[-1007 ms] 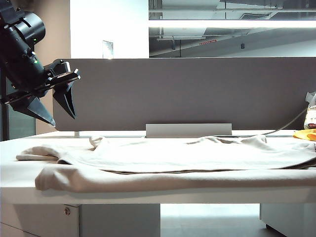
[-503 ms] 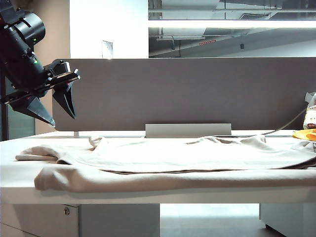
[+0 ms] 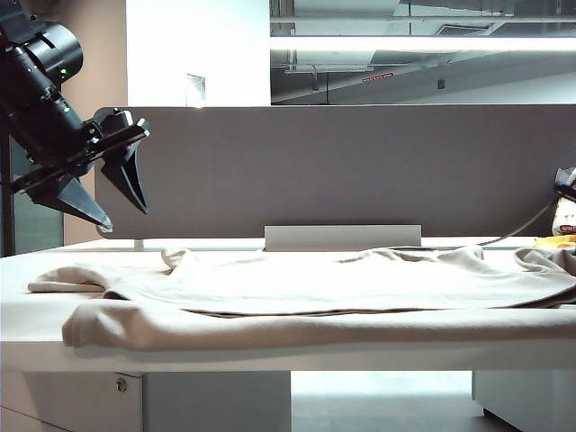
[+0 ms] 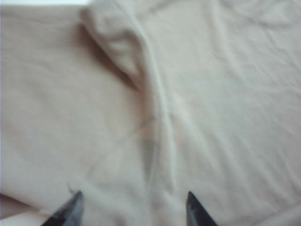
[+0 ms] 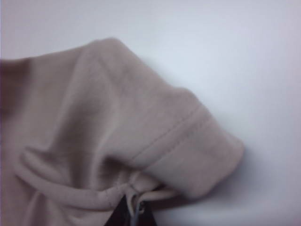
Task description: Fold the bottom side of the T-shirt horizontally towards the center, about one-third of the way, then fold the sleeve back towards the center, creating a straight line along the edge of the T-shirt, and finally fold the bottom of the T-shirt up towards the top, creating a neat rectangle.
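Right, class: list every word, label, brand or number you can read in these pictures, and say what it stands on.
None can be read.
The T-shirt is plain, unprinted.
The left gripper and right gripper show no lettering.
The red strip near the ceiling is too small to read.

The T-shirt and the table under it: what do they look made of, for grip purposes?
T-shirt: soft matte beige knit, probably cotton; it drapes, creases softly, and its sleeve shows a stitched hem. Table: smooth white hard surface, likely laminate, though the finish is unclear. The right gripper is shut on the T-shirt beside that sleeve; the left gripper hangs open above the table.
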`<state>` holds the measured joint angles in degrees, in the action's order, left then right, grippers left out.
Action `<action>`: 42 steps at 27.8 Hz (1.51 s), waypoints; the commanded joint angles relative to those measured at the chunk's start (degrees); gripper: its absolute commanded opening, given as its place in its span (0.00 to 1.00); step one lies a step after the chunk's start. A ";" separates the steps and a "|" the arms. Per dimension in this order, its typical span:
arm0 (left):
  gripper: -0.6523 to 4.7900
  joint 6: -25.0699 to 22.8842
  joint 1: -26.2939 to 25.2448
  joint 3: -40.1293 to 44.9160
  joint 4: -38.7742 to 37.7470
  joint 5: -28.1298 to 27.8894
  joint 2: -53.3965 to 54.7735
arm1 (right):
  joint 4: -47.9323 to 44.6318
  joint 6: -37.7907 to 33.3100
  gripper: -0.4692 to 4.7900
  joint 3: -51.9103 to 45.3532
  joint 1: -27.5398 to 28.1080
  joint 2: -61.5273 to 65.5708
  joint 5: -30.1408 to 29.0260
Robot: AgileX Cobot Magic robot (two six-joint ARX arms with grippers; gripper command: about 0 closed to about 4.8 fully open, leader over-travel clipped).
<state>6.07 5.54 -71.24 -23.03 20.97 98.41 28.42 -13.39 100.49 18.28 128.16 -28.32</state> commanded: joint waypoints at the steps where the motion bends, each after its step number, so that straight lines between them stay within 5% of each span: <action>1: 0.63 -0.09 0.11 -0.11 -0.44 0.74 -0.17 | 0.11 -0.09 0.08 2.05 -1.97 -0.57 -1.42; 28: 0.63 -1.49 0.09 -0.11 -0.55 -0.57 -0.09 | 4.79 -0.13 0.08 7.87 -20.04 -0.57 -3.26; 36: 0.63 -1.53 0.09 -0.11 -1.01 -0.37 -0.09 | 7.80 -2.05 0.93 7.98 -19.69 -0.57 -4.20; 42: 0.63 -1.29 0.09 -0.11 -0.87 -0.44 -0.09 | 7.06 -2.80 0.99 8.46 -19.69 -0.59 -13.40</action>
<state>4.75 5.58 -71.22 -24.25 20.43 98.43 36.88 -15.53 108.33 -1.21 127.98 -37.76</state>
